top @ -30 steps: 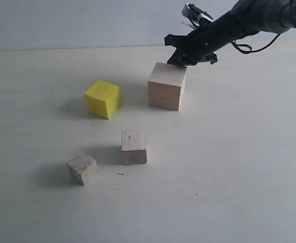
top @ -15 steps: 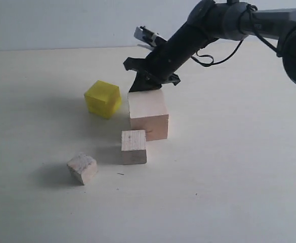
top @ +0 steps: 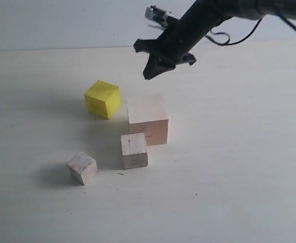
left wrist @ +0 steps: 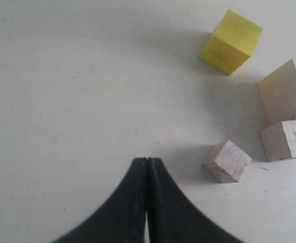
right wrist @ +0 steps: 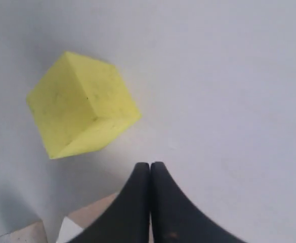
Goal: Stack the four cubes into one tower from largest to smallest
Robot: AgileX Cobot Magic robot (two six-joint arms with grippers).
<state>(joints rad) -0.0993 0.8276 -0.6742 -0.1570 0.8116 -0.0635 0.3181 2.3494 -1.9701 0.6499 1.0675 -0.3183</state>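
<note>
Exterior view: four cubes lie unstacked on a pale table (top: 228,167), no tower begun. Farthest left of the large pale cube (top: 147,119), and nearer the camera, sits the smallest greyish cube (top: 82,168), well apart from it. The yellow cube (top: 102,99) stands just beside the pale cube's far left corner, turned at an angle to it. The small wood cube (top: 134,150) is tucked against the pale cube's near left corner; touching or barely apart, it is hard to tell. Above and behind the pale cube hangs the right gripper (top: 149,75), its black fingers pinched together with nothing between them, and its wrist camera looks down on the yellow cube. The left gripper (left wrist: 146,162), seen only from its own wrist, is likewise pinched tight and empty, with all four cubes in its camera's sight.

By the look of it the pale cube serves as the base and the yellow one goes on next. To do that well the right claw would need to spread wide, turn to match the yellow cube's skewed faces and close on two opposite sides, keeping it level. Then it should set the cube square on the pale top without brushing the small wood cube crowding the base.
</note>
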